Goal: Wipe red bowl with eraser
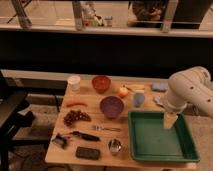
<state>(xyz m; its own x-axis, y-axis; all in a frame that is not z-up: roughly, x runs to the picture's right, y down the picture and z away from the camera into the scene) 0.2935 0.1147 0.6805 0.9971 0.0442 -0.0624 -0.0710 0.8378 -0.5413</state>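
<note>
The red bowl [101, 83] sits at the back of the wooden table [90, 132], left of centre, behind the larger purple bowl [111, 106]. The eraser [87, 153], a flat dark block, lies near the table's front edge, left of a small metal cup [115, 146]. My white arm [187, 90] reaches in from the right. Its gripper [170, 121] hangs over the green tray [175, 150] at the right, far from both the eraser and the red bowl.
Also on the table: a white cup [74, 82], a carrot [76, 104], grapes [76, 117], a fork [106, 128], a black-handled utensil [80, 135], an apple [123, 91], a blue cup [138, 100] and a pale blue pad [159, 87]. A dark chair [12, 115] stands at the left.
</note>
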